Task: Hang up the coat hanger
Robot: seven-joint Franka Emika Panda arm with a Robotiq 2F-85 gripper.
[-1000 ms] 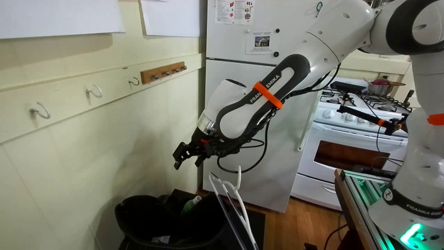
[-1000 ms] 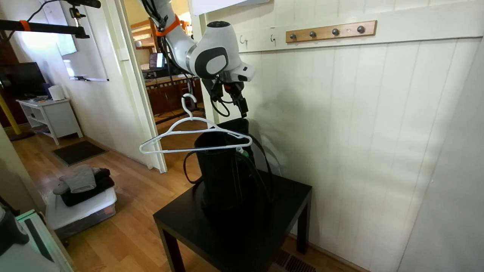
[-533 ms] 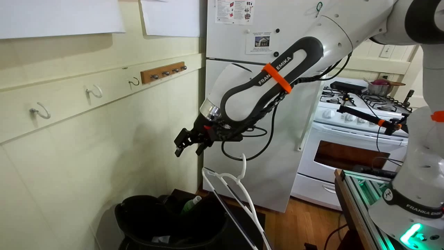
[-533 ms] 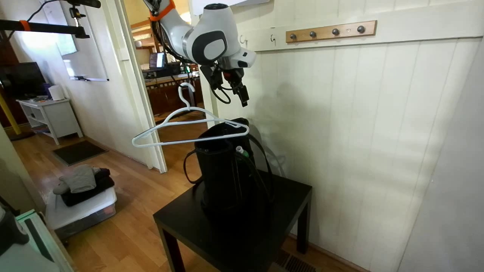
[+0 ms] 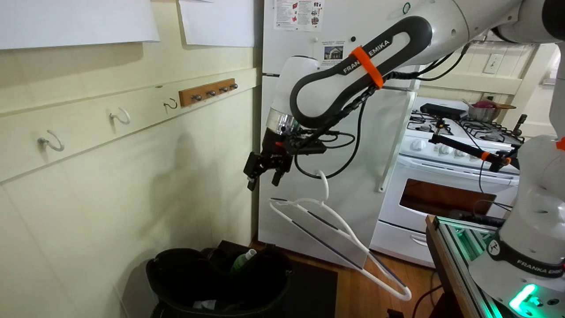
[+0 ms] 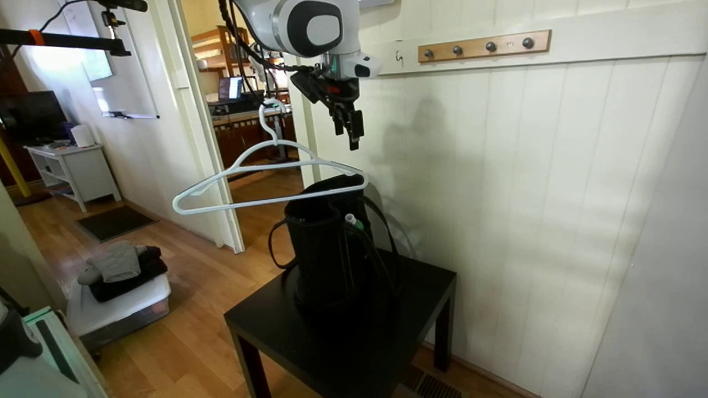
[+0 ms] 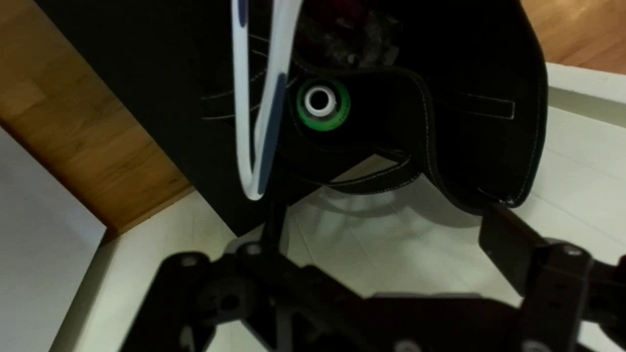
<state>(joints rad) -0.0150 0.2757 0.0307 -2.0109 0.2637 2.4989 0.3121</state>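
Observation:
The white coat hanger (image 5: pixel 325 190) hangs in the air, apart from my fingers. Its hook meets the loop of black cable (image 5: pixel 356 145) under my arm and appears to be caught on it. In an exterior view the hanger (image 6: pixel 276 142) shows broadside, tilted, with one end in front of the black bag's top. Its end also dips into the wrist view, where the hanger (image 7: pixel 278 54) is beyond one finger. My gripper (image 5: pixel 265 183) points down near the wall, its jaws wide apart with only wall seen between them in the wrist view.
A wooden peg rack (image 6: pixel 484 46) and separate hooks, one a white hook (image 5: pixel 120 117), line the wall. The black bag (image 6: pixel 326 260) with a green bottle (image 5: pixel 242 260) stands on the black table (image 6: pixel 354 354). The fridge (image 5: pixel 300 238) is behind the hanger.
My arm and gripper have risen and drawn away from the wall. The hanger has lifted along with the arm, showing more of its width above the bag. The jaws have stayed apart.

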